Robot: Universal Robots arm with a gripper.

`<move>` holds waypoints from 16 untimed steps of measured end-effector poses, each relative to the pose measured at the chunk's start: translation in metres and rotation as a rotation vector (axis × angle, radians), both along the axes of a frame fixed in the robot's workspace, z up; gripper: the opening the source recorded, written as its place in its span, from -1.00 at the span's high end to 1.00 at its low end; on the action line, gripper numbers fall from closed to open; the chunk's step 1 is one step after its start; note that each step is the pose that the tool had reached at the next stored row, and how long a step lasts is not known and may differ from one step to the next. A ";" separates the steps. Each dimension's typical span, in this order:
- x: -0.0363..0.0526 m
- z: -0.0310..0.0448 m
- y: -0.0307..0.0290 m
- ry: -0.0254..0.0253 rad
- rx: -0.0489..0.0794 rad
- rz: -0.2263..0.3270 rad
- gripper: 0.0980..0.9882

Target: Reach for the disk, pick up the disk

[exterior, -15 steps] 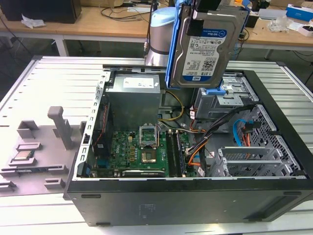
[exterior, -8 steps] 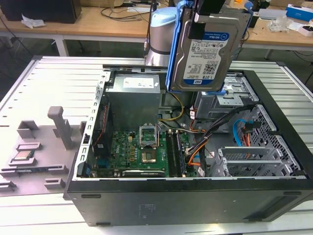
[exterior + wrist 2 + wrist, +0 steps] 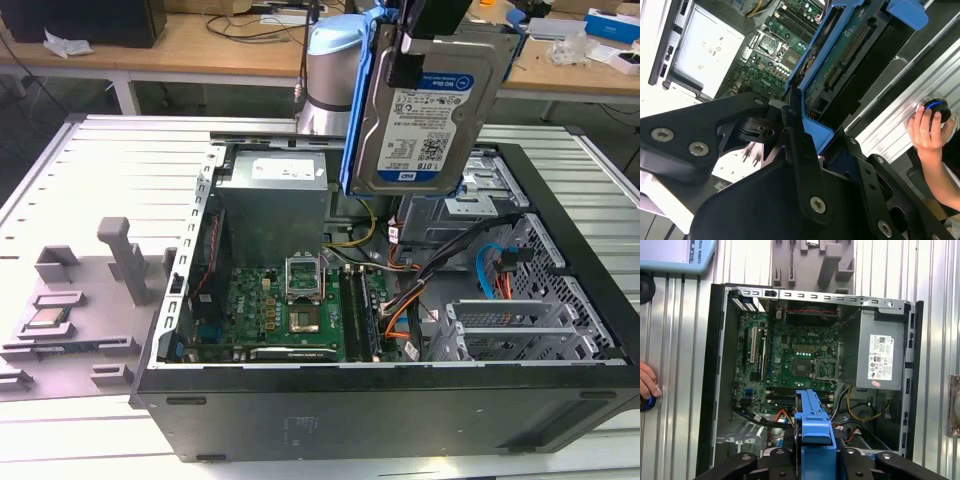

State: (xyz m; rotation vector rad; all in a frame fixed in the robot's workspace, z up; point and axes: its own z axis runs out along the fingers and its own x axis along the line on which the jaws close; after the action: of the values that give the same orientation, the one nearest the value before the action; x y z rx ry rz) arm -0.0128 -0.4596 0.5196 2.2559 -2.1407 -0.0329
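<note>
The disk (image 3: 425, 120), a silver hard drive with a blue-and-white label and blue plastic rails, hangs in the air above the open computer case (image 3: 380, 400), tilted with its label toward the exterior camera. My gripper (image 3: 432, 40) is shut on the disk's upper end. In the second wrist view the disk's green circuit side (image 3: 840, 65) runs away from the black fingers (image 3: 795, 145), which clamp its blue rail. In the first wrist view the blue rail (image 3: 812, 417) stands between the fingers, over the case's drive-bay end.
Inside the case lie the motherboard (image 3: 290, 310), the grey power supply (image 3: 275, 200) and orange and blue cables (image 3: 490, 275). A grey fixture holding a small processor chip (image 3: 47, 318) sits at the exterior view's left. A person's hand (image 3: 930, 125) rests on a blue knob beside the case.
</note>
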 end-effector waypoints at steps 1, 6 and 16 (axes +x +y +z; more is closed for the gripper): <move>0.0000 0.0000 -0.0016 0.0000 0.000 0.000 0.38; 0.0000 0.0000 -0.0072 0.0000 0.000 0.000 0.38; 0.0000 0.0000 -0.0232 0.0000 0.000 0.000 0.38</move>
State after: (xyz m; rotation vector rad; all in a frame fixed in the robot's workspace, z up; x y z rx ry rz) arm -0.0128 -0.4828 0.5195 2.2559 -2.1407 -0.0330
